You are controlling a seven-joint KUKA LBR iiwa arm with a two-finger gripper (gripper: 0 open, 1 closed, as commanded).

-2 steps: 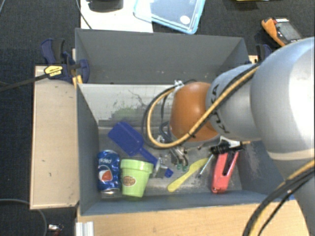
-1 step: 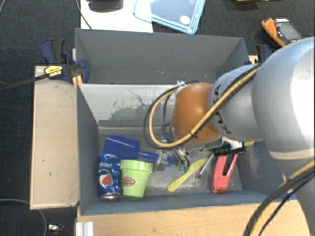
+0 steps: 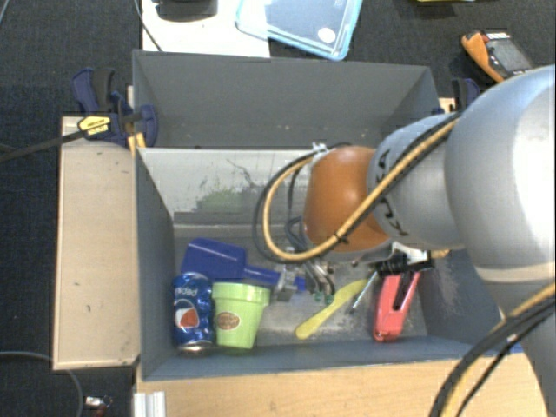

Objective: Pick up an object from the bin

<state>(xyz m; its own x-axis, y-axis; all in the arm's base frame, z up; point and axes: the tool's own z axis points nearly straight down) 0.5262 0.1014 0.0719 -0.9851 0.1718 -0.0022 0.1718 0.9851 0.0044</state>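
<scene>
Yellow strip [image 3: 330, 311], long and slightly bent, is lying just in front of the gripper, on the bin floor near the front wall.

The arm [image 3: 486, 172] is the largest thing in view, coming in from the right and covering the right part of the grey bin [image 3: 261, 102]. Its orange cover [image 3: 343, 198] hangs over the middle of the floor, and the gripper [image 3: 320, 283] pokes out just below it. Whether the claw is open or closed cannot be told, nor whether it has hold of anything.

To the left are a flat blue piece [image 3: 213, 257], a green cup [image 3: 236, 313] in front of it, and a blue soda can [image 3: 193, 313] touching the cup's left side. A red hand tool [image 3: 393, 307] stands near the front right.

The yellow strip runs diagonally, from lower left to upper right. Its middle lies just in front of the gripper and slightly to its right, between the cup and the red tool, so I judge a close across its narrow width would suit best.
</scene>
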